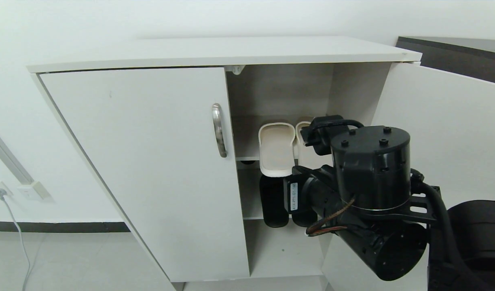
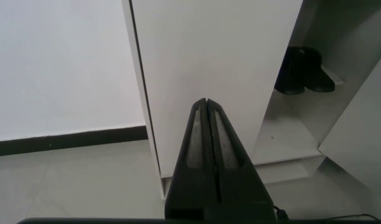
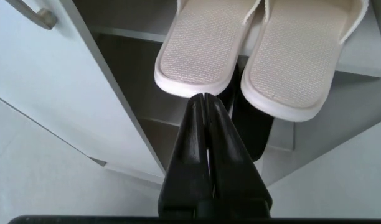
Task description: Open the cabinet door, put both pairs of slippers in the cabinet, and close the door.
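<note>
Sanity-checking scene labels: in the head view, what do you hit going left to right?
wall socket → closed left door → door handle → white slippers on the upper shelf → open right door

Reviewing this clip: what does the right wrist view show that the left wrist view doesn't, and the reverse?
Right wrist view, not the left: the white slippers overhanging the upper shelf, the handle of the closed left door, and the shut right gripper. Left wrist view, not the right: the wall, the black baseboard and the shut left gripper. Both: the closed left door and the black slippers.
</note>
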